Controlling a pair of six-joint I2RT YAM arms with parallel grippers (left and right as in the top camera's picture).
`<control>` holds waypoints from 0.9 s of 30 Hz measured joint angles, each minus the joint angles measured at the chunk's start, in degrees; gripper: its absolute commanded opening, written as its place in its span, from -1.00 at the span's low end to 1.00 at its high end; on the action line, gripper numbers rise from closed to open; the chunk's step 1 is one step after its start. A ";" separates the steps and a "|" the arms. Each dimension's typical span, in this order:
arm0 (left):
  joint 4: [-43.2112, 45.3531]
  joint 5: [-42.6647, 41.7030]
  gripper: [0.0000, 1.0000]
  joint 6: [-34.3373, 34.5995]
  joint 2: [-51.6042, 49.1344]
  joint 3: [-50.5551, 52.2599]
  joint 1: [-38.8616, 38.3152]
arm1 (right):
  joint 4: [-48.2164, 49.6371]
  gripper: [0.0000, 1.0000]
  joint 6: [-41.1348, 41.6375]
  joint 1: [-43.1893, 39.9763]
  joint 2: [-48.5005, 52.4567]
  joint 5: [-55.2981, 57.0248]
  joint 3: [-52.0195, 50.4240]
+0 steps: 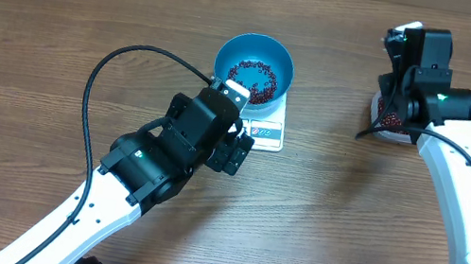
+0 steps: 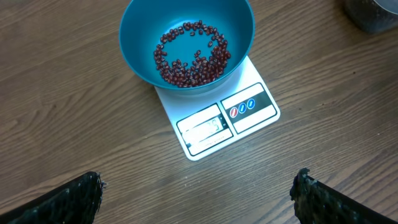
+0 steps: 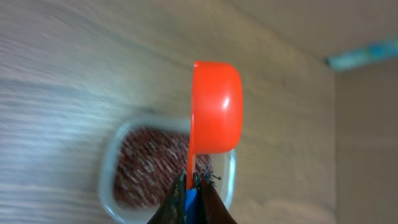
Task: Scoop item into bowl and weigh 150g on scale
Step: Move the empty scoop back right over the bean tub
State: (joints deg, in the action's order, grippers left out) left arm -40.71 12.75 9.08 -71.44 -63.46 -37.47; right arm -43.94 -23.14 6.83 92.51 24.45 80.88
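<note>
Widely spread left claw (image 2: pixel 199 186), bowl (image 2: pixel 137 37) of beans (image 2: pixel 189 56) set on scale (image 2: pixel 211 134) ahead of it, orange scoop (image 3: pixel 217 115) clamped in right claw (image 3: pixel 193 186), tub (image 3: pixel 109 180) beneath.

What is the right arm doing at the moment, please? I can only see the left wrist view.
Observer: The right end effector is shut on an orange scoop, held by its handle.
Operator: Where is the scoop?
Observer: Over a clear tub, well to the right of the scale.
Operator: Are there beans in the tub?
Observer: Yes, dark red beans cover its bottom.
</note>
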 measured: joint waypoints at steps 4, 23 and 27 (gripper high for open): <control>-0.02 0.00 1.00 0.00 0.00 0.00 0.02 | -4.81 -0.92 2.64 -2.10 0.00 2.60 0.00; 0.00 0.00 0.99 0.00 0.00 0.00 0.00 | -11.02 -0.92 7.82 -9.79 1.73 -8.92 0.00; 0.00 0.00 0.99 0.00 0.00 0.00 0.02 | -10.95 -0.92 7.87 -9.79 4.31 -9.18 0.00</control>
State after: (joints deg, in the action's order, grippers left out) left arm -40.71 12.75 9.08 -71.44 -63.46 -37.45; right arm -54.89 -15.27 -2.96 96.82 15.27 80.88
